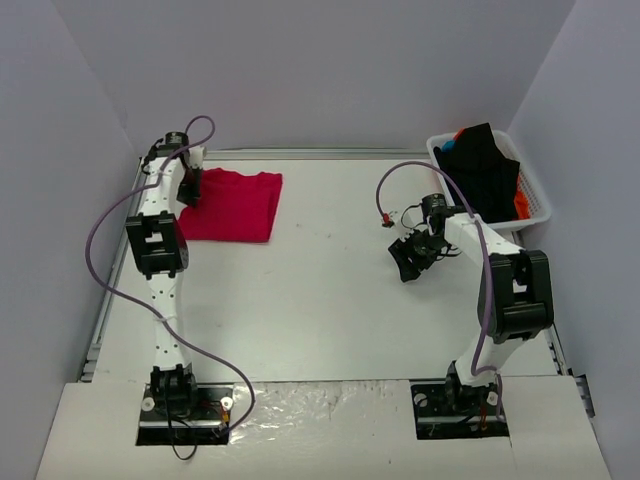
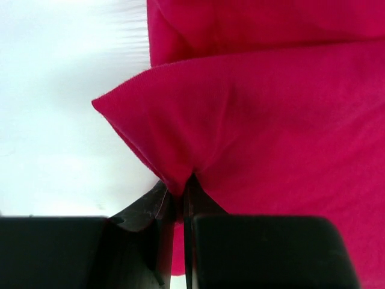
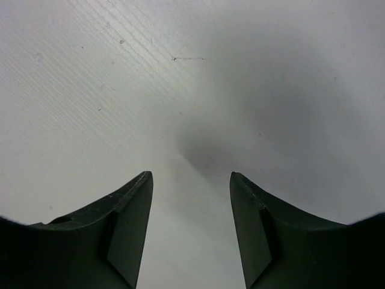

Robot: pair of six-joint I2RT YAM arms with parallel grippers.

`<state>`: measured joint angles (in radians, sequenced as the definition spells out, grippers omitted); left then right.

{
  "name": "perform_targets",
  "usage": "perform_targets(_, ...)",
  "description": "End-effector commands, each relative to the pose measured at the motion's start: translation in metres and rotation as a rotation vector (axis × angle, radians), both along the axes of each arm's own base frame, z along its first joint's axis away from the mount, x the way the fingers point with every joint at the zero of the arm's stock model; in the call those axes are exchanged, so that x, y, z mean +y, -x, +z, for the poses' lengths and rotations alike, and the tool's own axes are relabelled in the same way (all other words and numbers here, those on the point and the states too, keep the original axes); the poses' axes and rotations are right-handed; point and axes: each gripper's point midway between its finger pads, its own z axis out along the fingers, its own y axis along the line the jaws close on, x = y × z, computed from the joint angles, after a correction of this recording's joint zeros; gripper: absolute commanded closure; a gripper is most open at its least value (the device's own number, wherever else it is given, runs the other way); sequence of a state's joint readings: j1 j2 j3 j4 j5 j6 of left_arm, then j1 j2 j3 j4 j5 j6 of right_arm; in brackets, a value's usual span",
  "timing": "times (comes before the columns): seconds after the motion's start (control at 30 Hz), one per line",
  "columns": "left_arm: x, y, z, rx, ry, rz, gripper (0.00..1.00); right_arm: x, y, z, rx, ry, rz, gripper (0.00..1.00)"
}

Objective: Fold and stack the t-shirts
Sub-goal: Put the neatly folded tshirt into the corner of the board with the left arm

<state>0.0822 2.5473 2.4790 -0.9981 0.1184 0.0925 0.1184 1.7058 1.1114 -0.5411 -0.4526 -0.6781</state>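
the red shirt (image 1: 232, 205) is laid folded on the table (image 1: 330, 300), well left of the basket (image 1: 542, 203). a fold at its edge is pinched tight by the left gripper (image 2: 180, 192). the right gripper (image 3: 191, 180) is held parted and empty over bare table, near the basket's left side. other shirts (image 1: 480, 170), mostly black, are heaped in the basket.
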Motion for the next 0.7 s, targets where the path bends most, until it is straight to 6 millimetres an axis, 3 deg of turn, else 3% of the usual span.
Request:
perform_targets(0.0,0.054,0.001,0.035,-0.055,-0.085,0.075,0.98,0.0,0.008,0.0,0.028,-0.01,-0.001,0.5)
perform_targets(0.33,0.102,-0.011,0.034,-0.128,-0.187,0.169,0.98,-0.001,0.011,-0.013,0.071,-0.002,0.0,0.5)
perform_targets(0.6,0.124,-0.025,0.033,-0.18,-0.248,0.226,0.98,-0.004,0.014,-0.019,0.09,0.013,0.002,0.5)
perform_targets(0.67,0.127,-0.024,0.024,-0.166,-0.235,0.244,0.98,-0.004,0.015,-0.022,0.098,0.013,0.004,0.5)
